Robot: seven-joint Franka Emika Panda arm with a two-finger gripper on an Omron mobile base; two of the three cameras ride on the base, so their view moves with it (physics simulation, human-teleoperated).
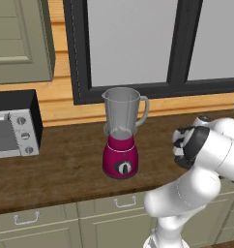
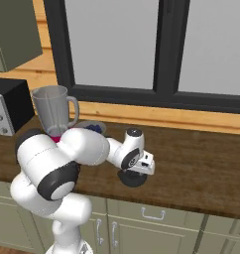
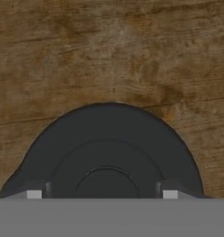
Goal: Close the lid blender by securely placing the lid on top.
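The lid (image 3: 109, 139), a round black disc with a low central knob, lies flat on the wooden counter and is seen from very close. My gripper (image 3: 102, 194) sits right over it, open, one fingertip (image 3: 34, 194) on each side of the raised middle. In the right base view the gripper (image 2: 138, 172) points down onto the lid (image 2: 132, 179) near the counter's front edge. The blender (image 1: 121, 133), with its magenta base and clear grey jar standing open-topped, is farther left, also seen as the blender (image 2: 53, 113) behind my arm.
A black-and-silver toaster oven (image 1: 15, 123) stands at the counter's left end. A dark plate (image 2: 92, 127) lies beside the blender. A dark-framed window (image 1: 138, 43) runs behind the wooden counter (image 1: 65, 164). Cabinet drawers (image 1: 124, 203) sit below.
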